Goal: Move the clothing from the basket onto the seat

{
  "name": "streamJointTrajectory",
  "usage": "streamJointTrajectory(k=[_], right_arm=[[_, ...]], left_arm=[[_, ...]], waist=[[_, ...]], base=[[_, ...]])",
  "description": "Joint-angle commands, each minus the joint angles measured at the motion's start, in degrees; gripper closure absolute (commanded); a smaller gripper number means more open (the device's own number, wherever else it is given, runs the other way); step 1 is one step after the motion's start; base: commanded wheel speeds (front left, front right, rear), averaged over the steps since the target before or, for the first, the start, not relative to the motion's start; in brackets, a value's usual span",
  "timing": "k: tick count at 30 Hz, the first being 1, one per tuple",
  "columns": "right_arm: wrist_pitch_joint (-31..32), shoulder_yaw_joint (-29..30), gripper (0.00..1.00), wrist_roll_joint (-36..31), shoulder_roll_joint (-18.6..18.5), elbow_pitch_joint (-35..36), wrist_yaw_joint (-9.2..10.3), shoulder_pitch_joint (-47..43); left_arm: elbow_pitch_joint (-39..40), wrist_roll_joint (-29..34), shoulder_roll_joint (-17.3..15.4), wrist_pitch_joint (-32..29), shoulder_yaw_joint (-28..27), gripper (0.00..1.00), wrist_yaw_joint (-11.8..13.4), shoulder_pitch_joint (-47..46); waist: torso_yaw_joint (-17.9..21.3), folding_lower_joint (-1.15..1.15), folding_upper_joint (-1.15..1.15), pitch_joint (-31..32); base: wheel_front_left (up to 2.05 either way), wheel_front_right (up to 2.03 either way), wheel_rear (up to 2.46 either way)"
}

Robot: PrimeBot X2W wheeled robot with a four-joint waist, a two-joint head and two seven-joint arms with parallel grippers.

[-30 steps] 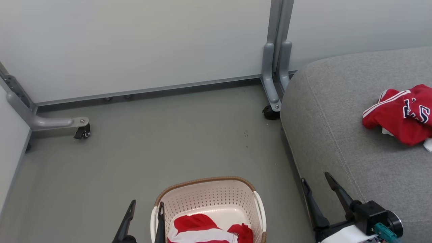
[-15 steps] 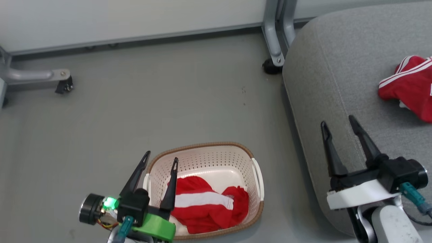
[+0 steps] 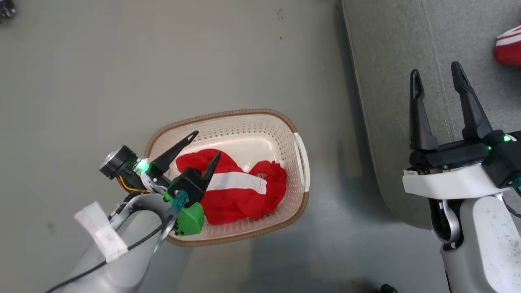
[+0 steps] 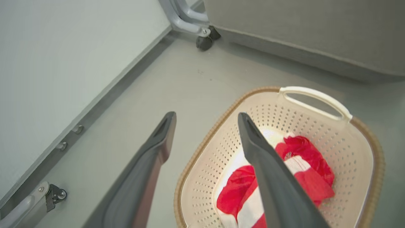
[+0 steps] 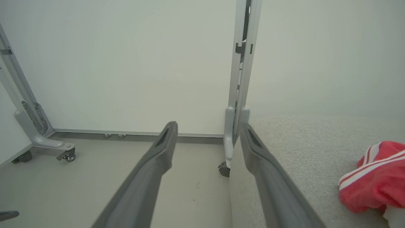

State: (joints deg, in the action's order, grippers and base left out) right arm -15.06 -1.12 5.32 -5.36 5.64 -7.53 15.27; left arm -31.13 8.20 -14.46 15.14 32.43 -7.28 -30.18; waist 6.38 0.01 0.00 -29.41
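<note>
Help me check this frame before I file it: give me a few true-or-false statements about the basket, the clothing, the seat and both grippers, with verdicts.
1. The left gripper is open and empty, near the basket. True.
2. The basket is empty. False: red clothing lies in it.
3. The right gripper grips a garment. False: it is open and empty, above the seat.
4. A red garment lies on the seat. True.
5. The basket stands on the seat. False: it stands on the floor beside the seat.
</note>
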Motion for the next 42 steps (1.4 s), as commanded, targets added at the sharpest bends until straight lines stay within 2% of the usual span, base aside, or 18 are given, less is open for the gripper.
streamJointTrajectory(k=[1, 5, 11, 15, 17, 20, 26, 36, 42], right_arm=[[-0.18, -0.22, 0.0, -0.36, 0.39, 0.53, 0.08, 1.76], [-0.18, -0.9, 0.0, -0.09, 1.01, 0.89, 0.08, 3.97], [-0.18, -0.21, 0.0, -0.22, 1.85, 1.98, 0.08, 6.0], [-0.18, -0.09, 0.0, -0.35, 2.16, 3.69, 0.08, 7.39], [-0.18, 0.2, 0.0, -0.24, 2.2, 4.78, 0.08, 7.98], [-0.18, 0.67, 0.0, -0.11, 2.36, 6.35, 0.08, 8.86], [-0.18, 0.74, 0.0, 1.8, 2.47, 10.84, 0.08, 10.35], [-0.18, 0.25, 0.0, 1.75, 2.46, 13.56, 0.08, 11.11], [-0.18, 0.39, 0.0, 1.19, 2.47, 14.72, 0.08, 11.22]], left_arm=[[-2.66, 0.29, -0.91, 0.02, 3.07, 0.0, -0.16, -3.41], [-10.8, -0.7, -2.7, -0.31, 13.89, 0.0, -0.15, -10.67], [-20.48, -4.75, -1.32, -3.0, 29.19, 0.0, -0.16, -19.37], [-25.01, -9.46, -0.72, -4.37, 37.11, 0.0, -0.17, -23.23], [-26.46, -11.1, -0.62, -4.83, 39.11, 0.0, -0.16, -24.78], [-28.13, -11.69, -0.45, -5.83, 40.59, 0.0, -0.17, -26.07], [-31.57, -6.72, 0.46, -6.93, 40.95, 0.0, -0.17, -27.23], [-39.15, 0.34, 2.62, -7.86, 40.96, 0.0, -0.17, -31.69], [-40.71, -0.35, 3.08, -8.09, 40.58, 0.0, 0.39, -34.73]], waist=[[4.12, -0.01, 0.0, -10.41], [6.1, -0.01, 0.0, -14.19], [6.99, -0.01, 0.0, -18.76], [7.76, -0.01, 0.0, -21.59], [8.25, -0.01, 0.0, -22.91], [8.91, -0.01, 0.0, -24.67], [10.0, -0.01, 0.0, -27.68], [10.09, -0.01, 0.0, -30.3], [9.51, -0.01, 0.0, -31.45]], base=[[0.0, 0.0, 0.0], [0.0, 0.0, 0.0], [0.0, 0.0, 0.0], [0.0, 0.0, 0.0], [0.0, 0.0, 0.0], [0.0, 0.0, 0.0], [0.0, 0.0, 0.0], [0.0, 0.0, 0.0], [0.0, 0.0, 0.0]])
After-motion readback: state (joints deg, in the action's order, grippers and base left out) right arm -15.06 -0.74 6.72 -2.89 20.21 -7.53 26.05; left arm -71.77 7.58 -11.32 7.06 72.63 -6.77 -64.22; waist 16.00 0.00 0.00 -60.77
